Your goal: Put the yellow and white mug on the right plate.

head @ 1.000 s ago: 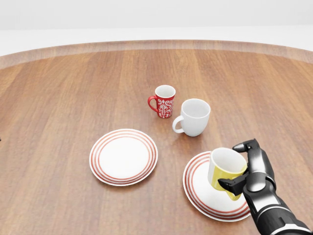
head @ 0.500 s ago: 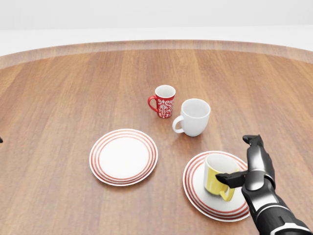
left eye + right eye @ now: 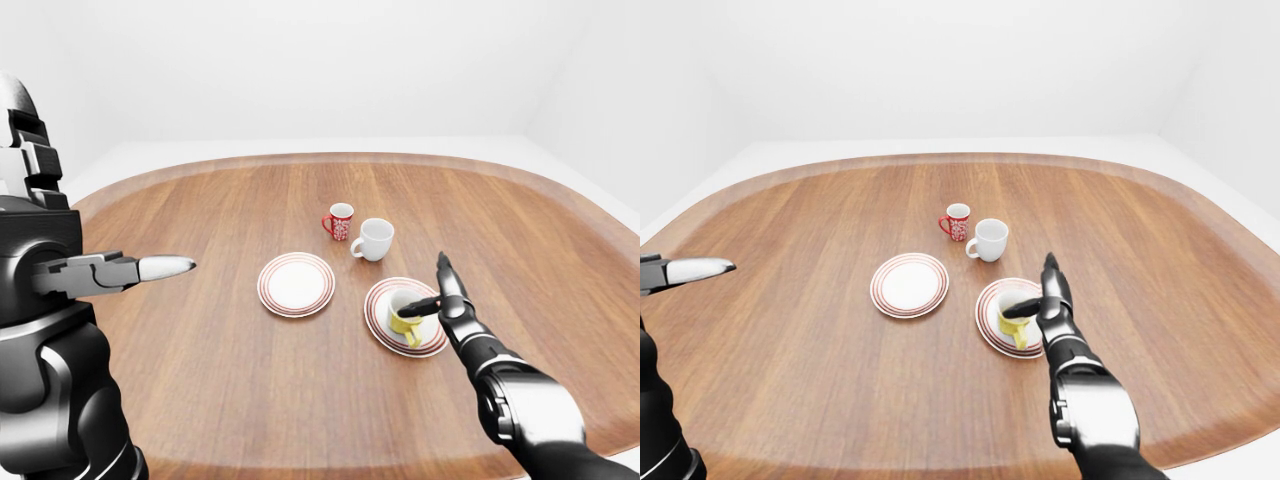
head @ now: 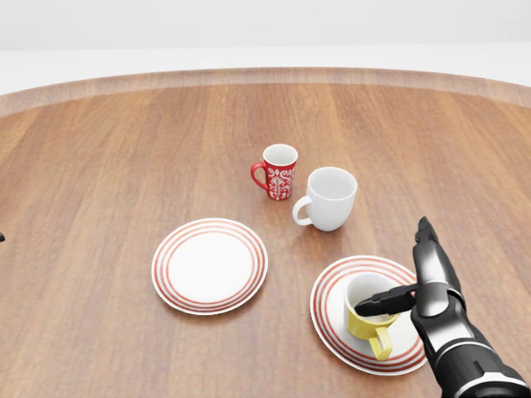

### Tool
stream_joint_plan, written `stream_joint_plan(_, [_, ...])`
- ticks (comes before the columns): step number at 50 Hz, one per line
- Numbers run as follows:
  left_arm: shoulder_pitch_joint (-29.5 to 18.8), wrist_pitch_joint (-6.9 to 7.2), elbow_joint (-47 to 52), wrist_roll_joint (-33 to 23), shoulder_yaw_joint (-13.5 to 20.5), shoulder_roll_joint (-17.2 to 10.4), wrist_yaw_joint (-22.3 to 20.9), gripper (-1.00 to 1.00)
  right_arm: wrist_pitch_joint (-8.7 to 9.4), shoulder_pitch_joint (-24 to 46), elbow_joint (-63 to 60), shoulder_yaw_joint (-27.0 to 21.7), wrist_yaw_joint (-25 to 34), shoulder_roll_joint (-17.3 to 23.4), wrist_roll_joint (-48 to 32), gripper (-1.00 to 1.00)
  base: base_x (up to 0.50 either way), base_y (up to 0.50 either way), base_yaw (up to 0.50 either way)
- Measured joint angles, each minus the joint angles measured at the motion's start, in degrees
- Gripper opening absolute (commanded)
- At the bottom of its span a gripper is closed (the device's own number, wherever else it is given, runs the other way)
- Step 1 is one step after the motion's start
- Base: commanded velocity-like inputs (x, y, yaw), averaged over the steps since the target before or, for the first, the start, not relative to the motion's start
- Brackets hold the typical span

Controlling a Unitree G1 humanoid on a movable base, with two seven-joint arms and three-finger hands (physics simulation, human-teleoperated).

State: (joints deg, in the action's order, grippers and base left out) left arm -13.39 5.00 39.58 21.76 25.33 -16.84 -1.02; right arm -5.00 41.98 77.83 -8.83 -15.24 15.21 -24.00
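Note:
The yellow and white mug [image 4: 366, 318] stands upright on the right red-ringed plate [image 4: 324, 308], at the lower right of the head view, its handle toward the bottom edge. My right hand [image 4: 397, 269] is open. Its fingers [image 4: 426, 240] point up and away just right of the mug. Its thumb [image 4: 386, 301] reaches over the mug's rim. The fingers do not close round the mug. My left hand [image 3: 150, 268] shows at the left of the left-eye view, held above the table's left side, fingers stretched out and empty.
A red patterned mug [image 4: 280, 172] and a plain white mug [image 4: 329, 199] stand side by side above the plates in the head view. The left red-ringed plate [image 4: 209, 265] lies bare. The round wooden table [image 4: 108, 149] has a raised rim.
The mug came down from a tilted hold above the plate to stand on it. My right hand's fingers opened and straightened off the mug. The camera has not moved.

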Motion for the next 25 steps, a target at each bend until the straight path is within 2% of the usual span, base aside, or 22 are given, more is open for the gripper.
stream_joint_plan(5, [0.0,0.0,-0.1,-0.1,0.0,0.0,0.0,1.0,0.0,0.9,-1.0,1.1,6.7,0.8,0.5,1.0,0.0,0.0,0.0])
stream_joint_plan(13, [0.2,0.0,-0.2,-0.4,-0.3,0.2,-0.2,1.0,0.37,1.0,-7.8,2.9,20.8,2.9,1.4,1.0,0.0,0.0,0.0])
stream_joint_plan(17, [0.3,0.0,-0.2,-0.6,-0.4,0.3,-0.2,1.0,2.75,-0.6,-15.4,2.9,27.8,3.8,2.2,1.0,0.0,0.0,0.0])
stream_joint_plan(24, [0.3,0.0,-0.2,-0.8,-0.5,0.4,-0.4,1.0,9.7,-4.5,-32.4,1.9,37.7,4.9,3.1,1.0,0.0,0.0,0.0])
stream_joint_plan(25, [0.3,0.0,-0.2,-0.8,-0.5,0.4,-0.4,1.0,10.0,-5.1,-35.1,1.7,38.9,5.1,3.1,1.0,0.0,0.0,0.0])
